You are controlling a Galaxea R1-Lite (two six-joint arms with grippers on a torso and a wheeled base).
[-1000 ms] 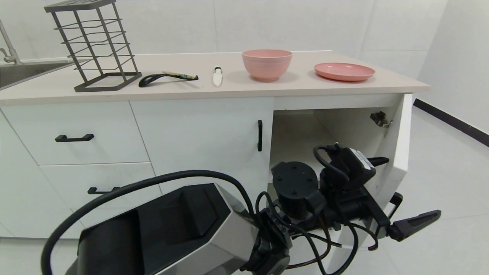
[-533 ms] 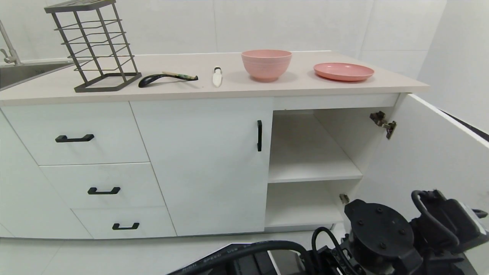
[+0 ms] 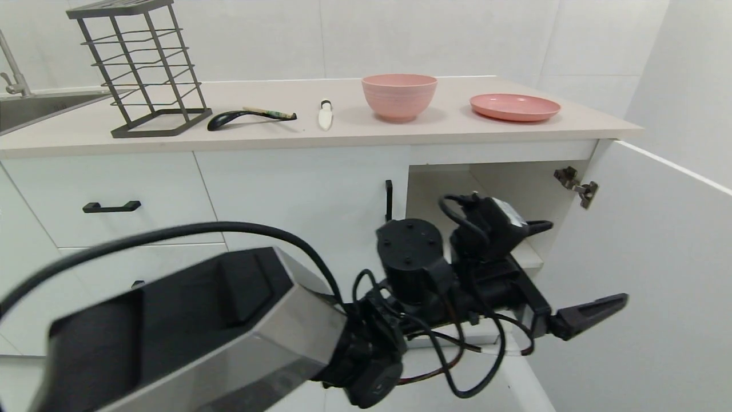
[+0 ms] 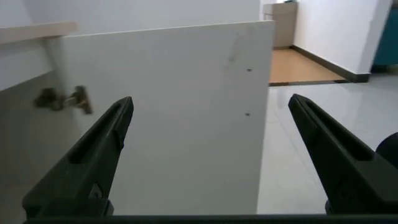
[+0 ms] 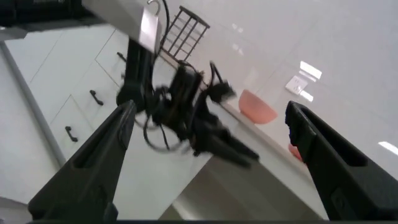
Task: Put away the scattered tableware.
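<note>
Black left gripper [image 3: 589,261], jaws wide apart, arm low across the open cabinet [image 3: 452,189], beside its white door [image 3: 657,257].

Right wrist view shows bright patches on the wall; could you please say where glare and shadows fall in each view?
Right wrist view: lamp reflections glare on the wall tiles. Head view: even light, soft shadows around the pink bowl and plate on the counter. Left wrist view: cabinet door evenly lit, no glare.
</note>
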